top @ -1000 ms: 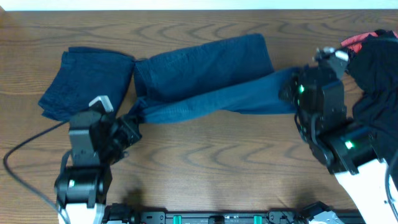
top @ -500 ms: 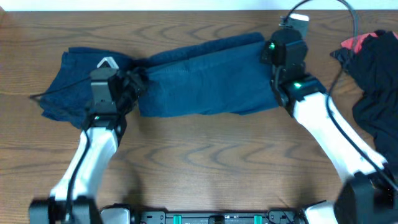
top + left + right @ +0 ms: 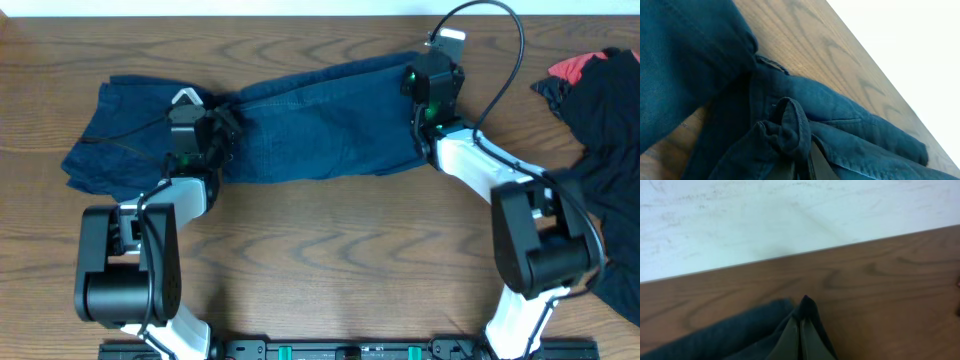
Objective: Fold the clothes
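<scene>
Dark navy shorts (image 3: 320,125) lie lengthwise across the back of the table, doubled over on themselves. My left gripper (image 3: 222,130) is shut on a bunched fold at their left end. In the left wrist view this fold (image 3: 790,125) rises just above the closed fingertips (image 3: 805,167). My right gripper (image 3: 420,82) is shut on the right edge of the shorts. In the right wrist view a dark tip of cloth (image 3: 805,304) pokes out past the closed fingers (image 3: 790,340). A second navy pair (image 3: 135,135) lies as a folded bundle at the far left, touching the spread pair.
A heap of dark garments (image 3: 605,140) with a red piece (image 3: 575,68) fills the right end of the table. The back edge of the table (image 3: 840,247) and a white wall lie just beyond the right gripper. Bare wood (image 3: 340,260) stretches across the front.
Both grippers have carried the front edge of the shorts from mid-table to the back, laying it over the rest. The arms now reach far out over the table.
</scene>
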You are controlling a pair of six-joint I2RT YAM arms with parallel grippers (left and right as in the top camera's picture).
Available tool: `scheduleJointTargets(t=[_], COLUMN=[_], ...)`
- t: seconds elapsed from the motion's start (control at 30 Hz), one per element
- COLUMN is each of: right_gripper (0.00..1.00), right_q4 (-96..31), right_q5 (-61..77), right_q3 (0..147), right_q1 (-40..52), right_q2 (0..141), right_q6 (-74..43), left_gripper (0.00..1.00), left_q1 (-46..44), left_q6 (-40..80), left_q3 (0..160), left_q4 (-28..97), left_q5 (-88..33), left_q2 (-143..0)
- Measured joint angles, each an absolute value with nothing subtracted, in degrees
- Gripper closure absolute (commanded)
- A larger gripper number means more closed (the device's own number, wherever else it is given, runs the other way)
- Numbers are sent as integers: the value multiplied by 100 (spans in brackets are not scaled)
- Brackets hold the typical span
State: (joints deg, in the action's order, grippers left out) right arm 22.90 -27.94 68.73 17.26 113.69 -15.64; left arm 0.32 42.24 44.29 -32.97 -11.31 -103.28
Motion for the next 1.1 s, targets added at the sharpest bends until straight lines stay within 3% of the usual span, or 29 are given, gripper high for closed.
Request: scheduleJointTargets(t=[0.03,0.07,0.1,0.23,0.27,0.3,0.7,0.93,1.0,1.1], right_gripper=[98,86,65,19,4,1,1,1,4,23], right_q4=[2447,2558,2648,2665,2578,2410,-519,-1284,-1249,-1122], right_q5=[-2792,-2790,-2805,-2832,-2827,-2788,-2521,-1420,-1039,-390], right_q3=[6873,6873,6873,6875,6877,6882,6930,6954,6954,6954], right_q1=[1726,1726,1726,1693,1688,1682,1253,690,607,580], right_q2=[11465,11539,11592,11651,11638,11614,9797,9996,10224,10626], right_q6=[-1564,-1564,-1581,-1455,-1365,-1273,-1114,-1441,-1466,-1393], left_gripper=[83,68,56,0,2,2,2,2,12,31], left_q1=[32,30,32,64,73,75,69,-43,-150,-331], left_q6=[4222,4202,4204,4125,4066,4029,3046,2967,2967,2941], left_q3=[4429,4429,4429,4429,4429,4429,4442,4442,4442,4442], left_q4=[-3321,-3332,-3343,-3402,-3365,-3258,-1369,-1087,-1094,-1236], left_q5=[-1111,-1085,-1037,-1002,-1057,-1118,-698,-541,-532,-475], left_q2=[-10377,-10414,-10433,-10436,-10414,-10366,-8750,-8958,-9050,-9264])
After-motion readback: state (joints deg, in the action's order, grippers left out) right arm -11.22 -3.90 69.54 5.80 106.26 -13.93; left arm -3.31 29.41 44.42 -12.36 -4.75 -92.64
